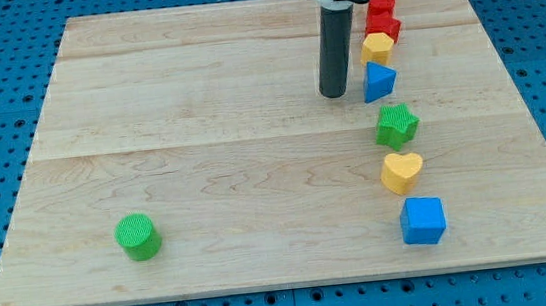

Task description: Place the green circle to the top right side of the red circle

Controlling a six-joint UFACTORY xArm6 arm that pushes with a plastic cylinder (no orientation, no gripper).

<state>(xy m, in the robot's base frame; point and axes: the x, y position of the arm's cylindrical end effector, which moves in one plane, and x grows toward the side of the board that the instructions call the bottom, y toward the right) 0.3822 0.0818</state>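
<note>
The green circle (138, 236) sits alone near the board's bottom left. The red circle (381, 4) is at the view's top right, at the head of a column of blocks. My tip (334, 94) rests on the board just left of the blue triangle (379, 81), far up and right of the green circle. Below the red circle in the column come another red block (386, 28) and a yellow block (376, 48), both close to the rod's right side.
Lower in the column are a green star (396, 125), a yellow heart (401, 172) and a blue cube (422, 221). The wooden board (200, 130) lies on a blue pegboard; its right edge is near the column.
</note>
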